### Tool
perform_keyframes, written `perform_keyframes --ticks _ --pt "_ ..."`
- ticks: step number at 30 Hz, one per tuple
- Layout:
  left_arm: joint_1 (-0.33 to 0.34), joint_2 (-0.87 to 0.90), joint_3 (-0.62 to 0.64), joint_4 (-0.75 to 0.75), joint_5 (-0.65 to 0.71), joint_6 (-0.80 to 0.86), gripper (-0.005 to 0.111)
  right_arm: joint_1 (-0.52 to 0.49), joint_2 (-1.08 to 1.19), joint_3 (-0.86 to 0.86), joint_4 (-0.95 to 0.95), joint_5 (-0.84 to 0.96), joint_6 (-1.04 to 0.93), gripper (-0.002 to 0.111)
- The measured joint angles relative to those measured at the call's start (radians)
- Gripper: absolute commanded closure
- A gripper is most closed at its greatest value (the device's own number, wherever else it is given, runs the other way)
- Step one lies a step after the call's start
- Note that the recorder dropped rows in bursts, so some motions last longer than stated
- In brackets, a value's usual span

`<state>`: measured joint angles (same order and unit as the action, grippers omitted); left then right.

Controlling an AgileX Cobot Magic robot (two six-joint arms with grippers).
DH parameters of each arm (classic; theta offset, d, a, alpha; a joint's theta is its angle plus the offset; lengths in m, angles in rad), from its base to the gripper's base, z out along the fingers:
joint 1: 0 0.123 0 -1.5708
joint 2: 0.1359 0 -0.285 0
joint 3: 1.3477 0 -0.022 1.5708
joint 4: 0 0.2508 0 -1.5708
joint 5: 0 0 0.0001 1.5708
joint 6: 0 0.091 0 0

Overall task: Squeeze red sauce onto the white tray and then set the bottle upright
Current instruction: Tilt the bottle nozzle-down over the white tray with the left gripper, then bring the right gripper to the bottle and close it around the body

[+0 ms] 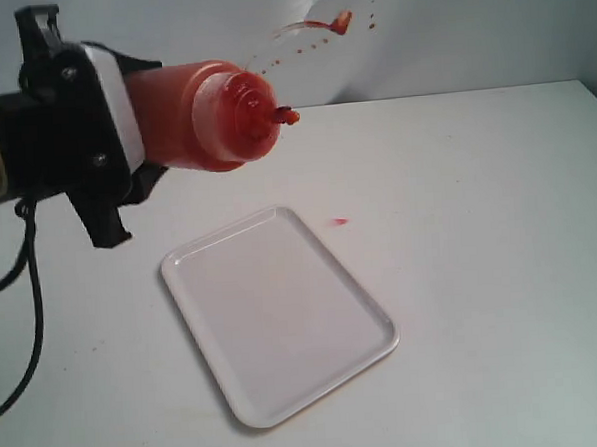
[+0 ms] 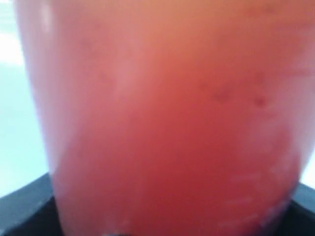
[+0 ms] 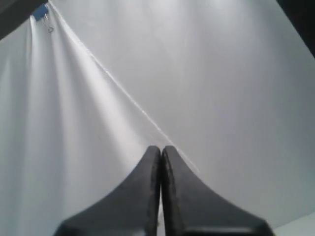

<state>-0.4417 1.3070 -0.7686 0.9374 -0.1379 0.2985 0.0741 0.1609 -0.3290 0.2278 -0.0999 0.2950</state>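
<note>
Lying flat, one white tray (image 1: 279,317); left claw (image 1: 141,122) clasps one sideways bottle (image 1: 201,114); right claw (image 3: 161,153) closed.

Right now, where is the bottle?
Exterior view, upper left: the bottle lies on its side in the left fingers, nozzle aimed right, raised off the table beyond the tray's far left corner.

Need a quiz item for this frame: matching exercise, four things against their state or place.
1 bottle
2 white tray
3 right gripper
4 pink smear

A shut, empty
B on the table, off the white tray
C held on its side in the left gripper
D flat on the table, no sauce on it

Pairs: 1-C, 2-D, 3-A, 4-B
</note>
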Motion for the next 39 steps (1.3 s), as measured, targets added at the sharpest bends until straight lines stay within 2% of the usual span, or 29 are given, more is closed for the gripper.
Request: perform_keyframes --ticks 3,6,12,17,19,22,24,27,29,30,39 --pt "-0.065 0.000 -0.103 0.017 0.229 0.144 0.107 0.049 0.116 -0.043 -0.096 0.000 -0.008 0.108" --pt "-0.117 0.000 -0.170 0.076 0.380 0.207 0.107 0.115 0.261 -0.083 -0.208 -0.002 -0.012 0.108" --pt "-0.228 0.004 -0.206 0.260 0.550 0.233 0.107 0.237 0.540 -0.109 -0.421 -0.069 -0.015 0.108" --pt "-0.306 0.055 -0.206 0.392 0.633 0.236 0.107 0.327 0.743 -0.109 -0.638 -0.143 -0.015 0.107" --pt "-0.338 0.092 -0.206 0.454 0.666 0.236 0.107 0.363 0.807 -0.109 -0.729 -0.187 -0.017 0.101" --pt "-0.381 0.156 -0.206 0.551 0.734 0.239 0.107 0.402 0.881 -0.109 -0.819 -0.252 -0.019 0.084" --pt "-0.396 0.193 -0.206 0.613 0.779 0.239 0.107 0.414 0.926 -0.109 -0.848 -0.292 -0.021 0.065" --pt "-0.406 0.231 -0.206 0.671 0.813 0.241 0.107 0.414 0.996 -0.109 -0.864 -0.358 -0.027 0.027" --pt "-0.410 0.245 -0.206 0.696 0.815 0.241 0.107 0.414 1.041 -0.109 -0.866 -0.406 -0.033 0.006" --pt "-0.412 0.247 -0.206 0.711 0.815 0.241 0.107 0.414 1.073 -0.109 -0.866 -0.446 -0.035 0.003" --pt "-0.412 0.247 -0.206 0.779 0.815 0.241 0.107 0.414 1.289 -0.111 -0.837 -0.763 -0.045 0.003"
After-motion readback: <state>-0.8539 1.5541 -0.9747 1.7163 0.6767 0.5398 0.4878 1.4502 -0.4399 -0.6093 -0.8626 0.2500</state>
